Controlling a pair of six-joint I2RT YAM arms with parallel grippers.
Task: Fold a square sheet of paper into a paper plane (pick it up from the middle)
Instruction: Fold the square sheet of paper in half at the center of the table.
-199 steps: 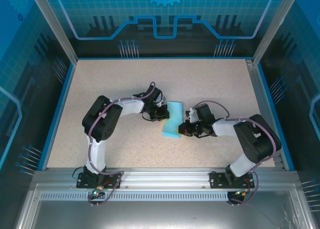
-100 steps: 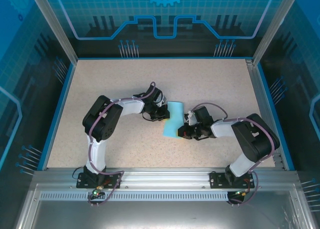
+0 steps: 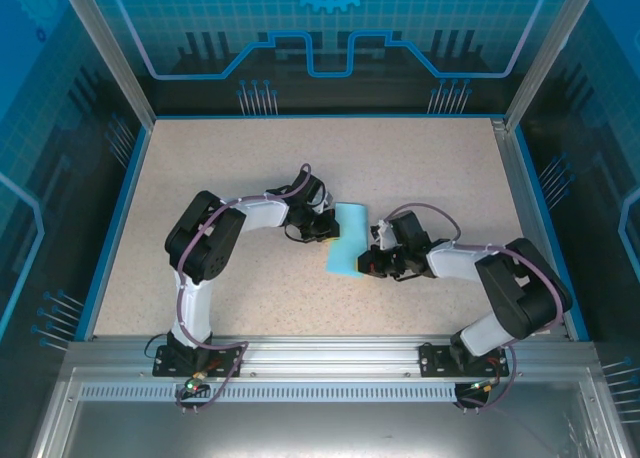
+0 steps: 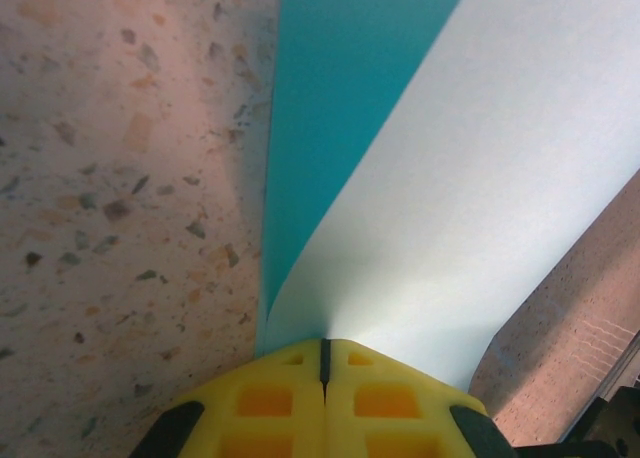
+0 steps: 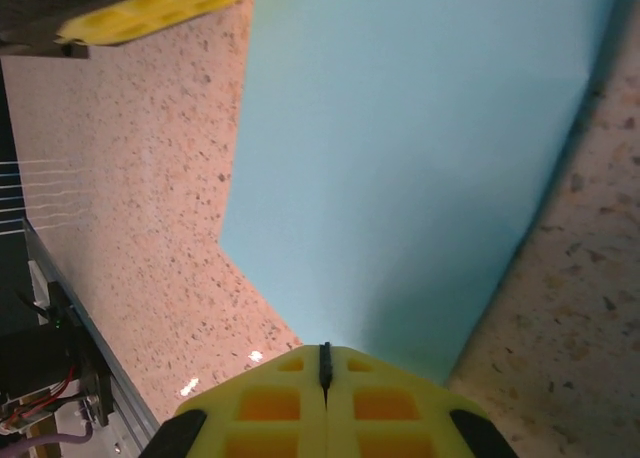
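I see the square sheet of paper (image 3: 347,241) near the middle of the tabletop (image 3: 230,168), well away from every edge and corner. My left gripper (image 3: 325,228) is at the sheet's left side, at the end closer to the far edge. My right gripper (image 3: 368,261) is at the sheet's right side, at the end closer to the near edge. The sheet sits between the two grippers, and each one has a bit of the sheet's edge between its fingers.

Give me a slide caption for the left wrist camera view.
Left gripper shut on the edge of the light-blue sheet of paper, speckled table to its left.
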